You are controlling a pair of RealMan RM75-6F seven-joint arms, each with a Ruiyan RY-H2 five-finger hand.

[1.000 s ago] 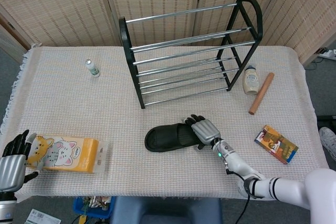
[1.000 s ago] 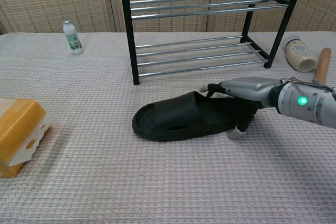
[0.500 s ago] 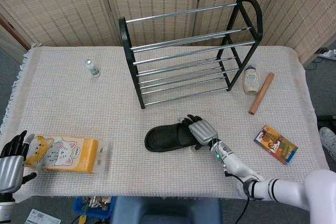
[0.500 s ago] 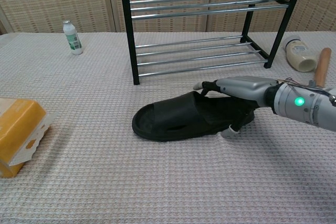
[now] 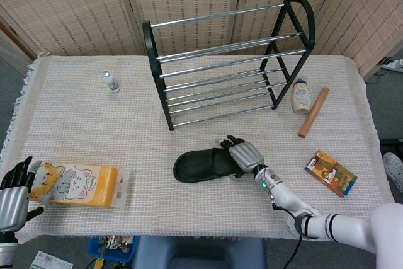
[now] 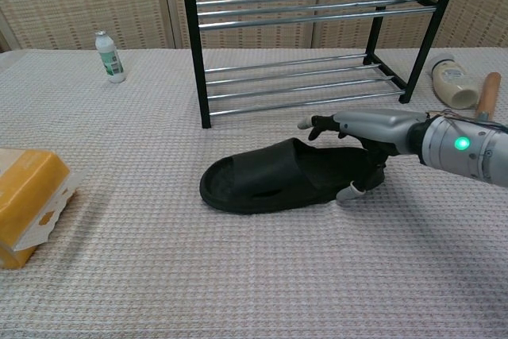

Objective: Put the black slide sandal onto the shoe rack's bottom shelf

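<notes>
While my right hand (image 6: 361, 136) covers the heel of the black slide sandal (image 6: 286, 176), that sandal lies flat on the table (image 5: 75, 124) in front of the shoe rack (image 5: 227, 61).
Only the head view shows my left hand (image 5: 14, 193), fingers apart, holding nothing. The sandal's long axis runs left-right, toe left. My right fingers have lifted since half a second ago; whether they grip it, I cannot tell.

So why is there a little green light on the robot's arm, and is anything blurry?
In the chest view the green light glows on the wrist behind the right hand by the black sandal; the head view shows it as a tiny dot. Both views look sharp and evenly lit, shadows faint.
</notes>
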